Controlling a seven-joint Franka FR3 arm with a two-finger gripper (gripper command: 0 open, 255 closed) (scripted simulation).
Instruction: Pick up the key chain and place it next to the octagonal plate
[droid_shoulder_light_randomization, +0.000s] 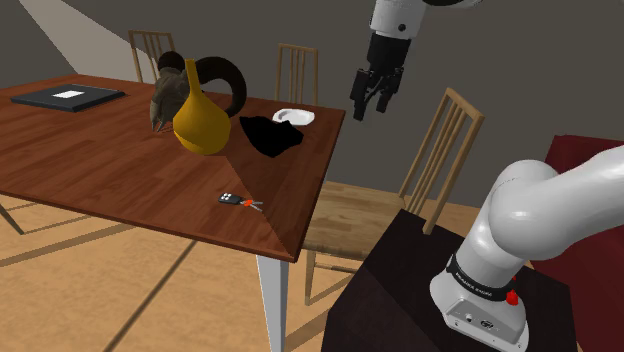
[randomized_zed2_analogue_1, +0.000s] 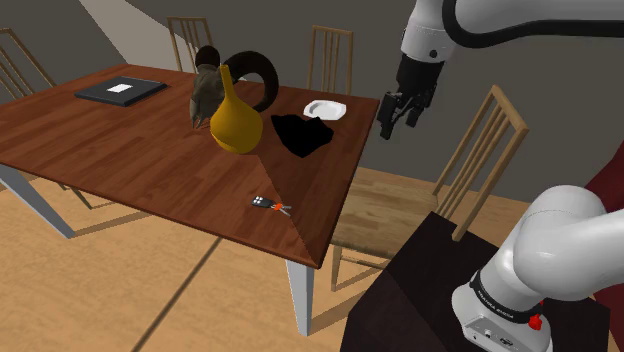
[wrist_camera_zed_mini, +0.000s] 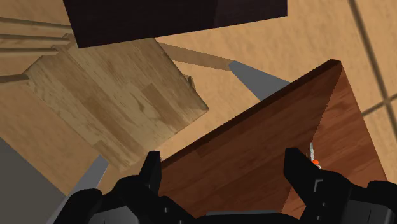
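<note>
The key chain, a small black fob with silver keys and an orange tag, lies near the front corner of the wooden table; it is also seen as key chain. The white octagonal plate sits at the table's far corner, and shows again as the plate. My black gripper hangs open and empty in the air beyond the table's edge, above a chair, well away from both. In the wrist view the gripper looks down on the table corner, with the key chain peeking beside one finger.
A black cloth-like shape lies beside the plate. A yellow vase and a horned skull stand mid-table, with a dark flat book far back. Wooden chairs ring the table. The dark stand is at lower right.
</note>
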